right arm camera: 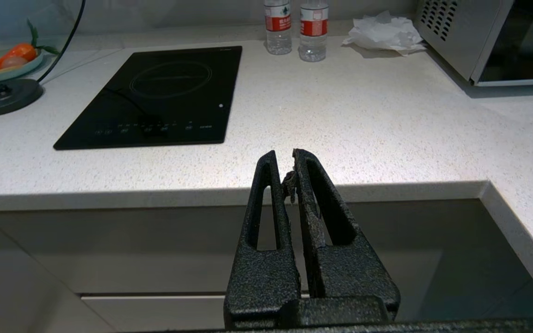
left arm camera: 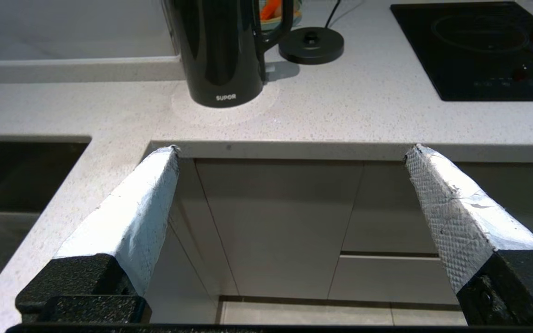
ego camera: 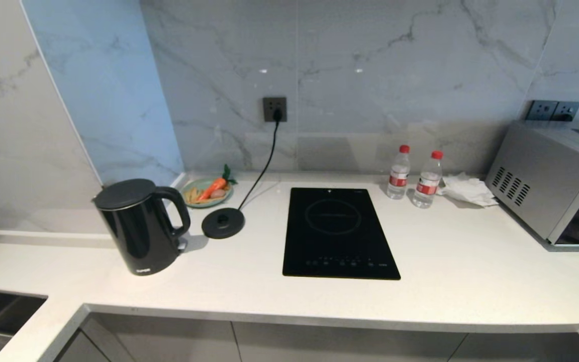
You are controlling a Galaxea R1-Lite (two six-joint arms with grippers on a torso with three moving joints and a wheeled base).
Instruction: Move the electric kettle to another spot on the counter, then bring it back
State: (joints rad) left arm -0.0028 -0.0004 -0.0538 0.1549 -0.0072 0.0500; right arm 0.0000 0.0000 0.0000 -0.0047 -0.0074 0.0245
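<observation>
Glossy black and standing upright, the electric kettle (ego camera: 141, 226) sits on the white speckled counter (ego camera: 470, 271) toward my left side, off its round power base (ego camera: 223, 222), which lies just beside it on the handle side with the cord running up to the wall socket (ego camera: 275, 109). My left gripper (left arm camera: 292, 150) hangs in front of the grey cabinets (left arm camera: 289, 222), higher than the counter's edge and short of it, its two padded fingers (left arm camera: 132, 222) spread as wide as they go with nothing between them. From there the kettle lies ahead, a little toward the left finger's side, so I judge the coming move to be a reach forward over the edge. The kettle's long axis is vertical, and its loop handle (ego camera: 176, 211) points toward the induction hob (ego camera: 337, 231), away from the corner wall. My right gripper (right arm camera: 293, 164) sits pinched together and empty, higher than the counter and short of its edge, opposite the hob's far side and the two water bottles (right arm camera: 294, 25), well apart from the kettle. The left arm is plainly the nearer one, and I judge it the arm to take the kettle.
</observation>
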